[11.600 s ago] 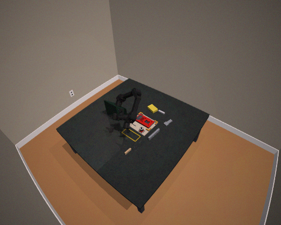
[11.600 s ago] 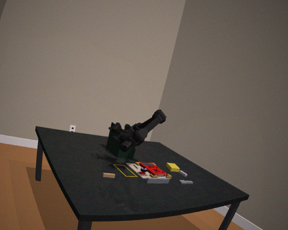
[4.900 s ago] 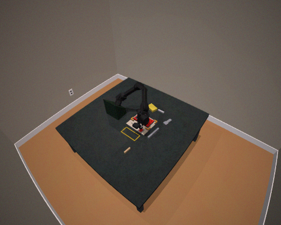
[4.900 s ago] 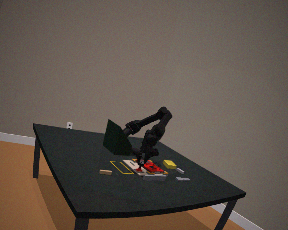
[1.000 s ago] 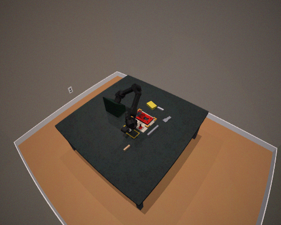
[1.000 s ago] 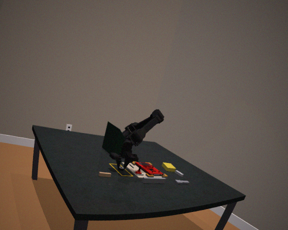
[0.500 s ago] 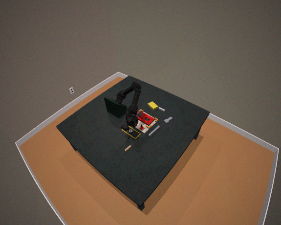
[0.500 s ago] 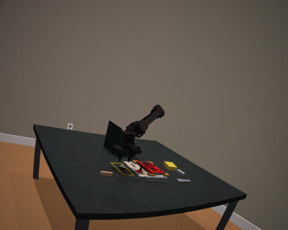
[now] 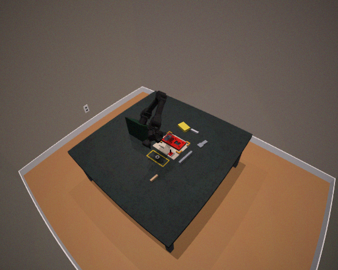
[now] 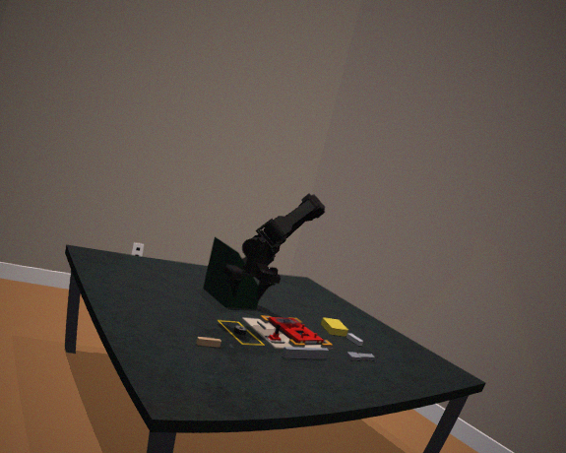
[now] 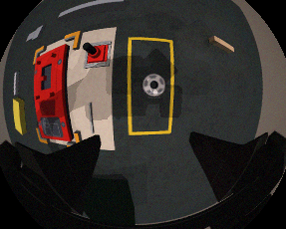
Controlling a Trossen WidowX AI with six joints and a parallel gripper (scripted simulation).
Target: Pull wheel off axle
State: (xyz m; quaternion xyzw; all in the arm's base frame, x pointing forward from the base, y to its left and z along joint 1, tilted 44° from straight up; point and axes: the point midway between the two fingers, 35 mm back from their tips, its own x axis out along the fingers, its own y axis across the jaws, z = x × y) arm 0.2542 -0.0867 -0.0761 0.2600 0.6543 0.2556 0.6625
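The grey wheel (image 9: 157, 157) (image 10: 239, 330) (image 11: 153, 92) lies flat on the table inside the yellow outline of the marked area (image 9: 160, 155) (image 10: 252, 345) (image 11: 130, 85), with table showing between it and the line all round. The black upright axle (image 9: 170, 152) (image 10: 277, 333) (image 11: 90, 49) stands bare on its red base, with no wheel on it. My gripper (image 9: 154, 141) (image 11: 146, 139) is open and empty. Its fingers are wide apart in the wrist view, raised above the table and clear of the wheel, over toward the arm's side of the marked area.
A red plate (image 9: 174, 142) (image 11: 52, 95) lies on the white board (image 11: 106, 134) beside the marked area. A dark green panel (image 9: 136, 129) (image 10: 220, 276) stands near the arm. A wooden block (image 9: 154, 178) (image 10: 209, 342) (image 11: 222, 45), a yellow block (image 9: 184, 127) (image 10: 335, 326) and a grey bar (image 9: 185, 157) lie around.
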